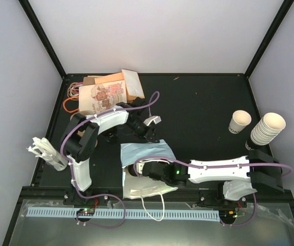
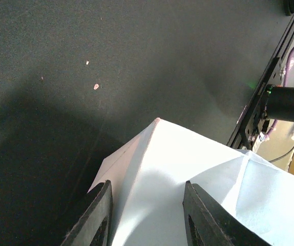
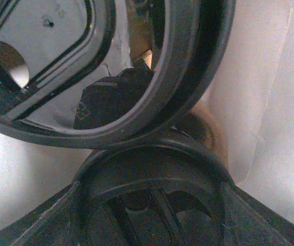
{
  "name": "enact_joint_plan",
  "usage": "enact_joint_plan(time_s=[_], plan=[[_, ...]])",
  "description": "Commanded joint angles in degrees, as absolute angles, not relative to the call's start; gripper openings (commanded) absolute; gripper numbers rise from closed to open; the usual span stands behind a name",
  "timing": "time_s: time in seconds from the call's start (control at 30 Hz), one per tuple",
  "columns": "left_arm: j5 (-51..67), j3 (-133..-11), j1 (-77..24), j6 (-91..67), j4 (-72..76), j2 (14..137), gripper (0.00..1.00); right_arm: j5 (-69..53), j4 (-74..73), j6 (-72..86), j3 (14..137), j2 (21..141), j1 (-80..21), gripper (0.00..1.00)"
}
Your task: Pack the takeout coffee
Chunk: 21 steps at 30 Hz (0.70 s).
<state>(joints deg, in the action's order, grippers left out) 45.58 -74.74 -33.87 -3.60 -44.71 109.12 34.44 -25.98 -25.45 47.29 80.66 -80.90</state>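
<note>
Reaching sideways into the mouth of the white paper bag (image 1: pixel 147 154), the right gripper (image 1: pixel 146 169) is deep inside it. Its jaws stand fairly wide and look closed on the takeout coffee (image 3: pixel 152 189), a cream paper cup under a round black plastic lid that fills the gap between the fingers. The coffee is therefore inside the bag, directly ahead of that claw and touching it, with white paper wall on both sides. A second round black lid (image 3: pixel 137 77) lies just beyond it, deeper in the bag. Whether the held cup sits upright on the bag's floor cannot be told. The left gripper (image 2: pixel 149 215), at the bag's far edge, is about half closed on a folded ridge of paper, apparently holding the mouth up. The right arm is clearly nearer the coffee, so setting it down falls to that arm.
</note>
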Motion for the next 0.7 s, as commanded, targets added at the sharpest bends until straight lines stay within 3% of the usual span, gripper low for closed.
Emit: enact_joint_plan(time_s=[0.0,0.67], plan=[[52.5,-75.0,-37.3,-3.0,-54.3,108.4,0.41,35.1,-30.2,-24.2,45.0,81.2,-78.1,0.62],[49.7,-76.9,-37.3,-3.7,-55.3,105.1,0.44,26.4,-35.8,-22.3,47.0,80.2,-78.1,0.63]])
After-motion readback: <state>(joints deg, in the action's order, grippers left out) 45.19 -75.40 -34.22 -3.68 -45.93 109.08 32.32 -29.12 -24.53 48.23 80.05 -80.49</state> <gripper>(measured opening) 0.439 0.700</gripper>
